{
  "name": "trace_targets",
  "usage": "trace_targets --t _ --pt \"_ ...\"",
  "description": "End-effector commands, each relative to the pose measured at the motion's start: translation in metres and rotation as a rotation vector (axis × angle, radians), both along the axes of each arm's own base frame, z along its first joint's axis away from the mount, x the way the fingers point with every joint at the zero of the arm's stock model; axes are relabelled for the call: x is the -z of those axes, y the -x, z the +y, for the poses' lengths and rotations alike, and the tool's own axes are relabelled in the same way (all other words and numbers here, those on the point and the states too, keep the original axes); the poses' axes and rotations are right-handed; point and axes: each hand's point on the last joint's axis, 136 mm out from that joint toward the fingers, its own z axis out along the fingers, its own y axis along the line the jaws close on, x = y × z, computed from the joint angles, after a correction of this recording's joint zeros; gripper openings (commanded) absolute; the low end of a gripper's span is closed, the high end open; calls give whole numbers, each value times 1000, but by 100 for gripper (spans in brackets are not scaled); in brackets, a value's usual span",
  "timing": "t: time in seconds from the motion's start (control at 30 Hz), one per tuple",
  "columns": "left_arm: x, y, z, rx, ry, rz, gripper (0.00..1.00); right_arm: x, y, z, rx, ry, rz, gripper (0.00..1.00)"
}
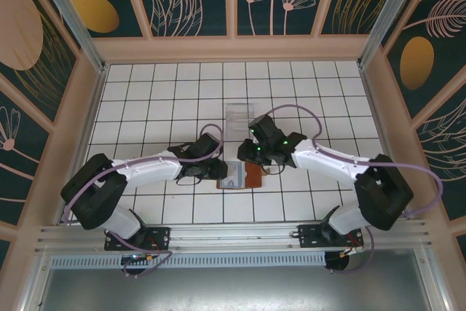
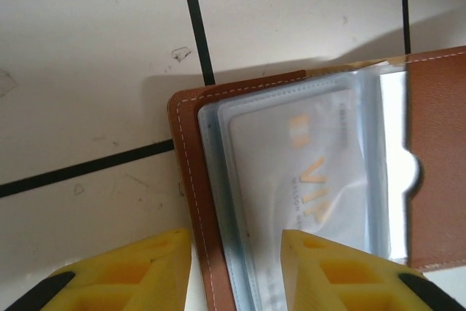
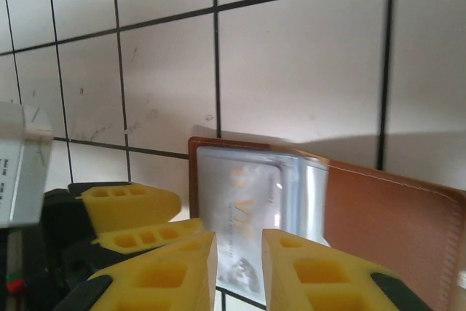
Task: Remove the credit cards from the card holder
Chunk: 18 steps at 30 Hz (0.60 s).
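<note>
The card holder [image 1: 251, 174] is lying open near the surface's [image 1: 182, 100] near edge, the left gripper [image 2: 237, 242] straddling its rim, jaws spread, seemingly steadying it, while the right gripper [image 3: 239, 242] is above the card holder, with nothing between its fingers.

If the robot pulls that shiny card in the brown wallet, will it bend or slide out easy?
Probably stiff: the card lies flat with straight edges. It may drag rather than slip, since it sits snug inside clear sleeves. The card holder looks thin and light, so it would likely slide along unless held down.
</note>
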Motion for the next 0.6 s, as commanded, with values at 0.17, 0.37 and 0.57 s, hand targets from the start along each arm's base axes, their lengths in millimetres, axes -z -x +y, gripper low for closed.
trace_targets --t 0.17,0.37,0.57 --pt "10 -4 -9 18 17 5 37 30 13 29 -93 -72 97 17" --pt "24 -2 -1 8 -38 29 33 49 11 13 -41 26 102 15" --pt "26 1 2 7 -49 36 32 52 16 11 -32 -9 116 22"
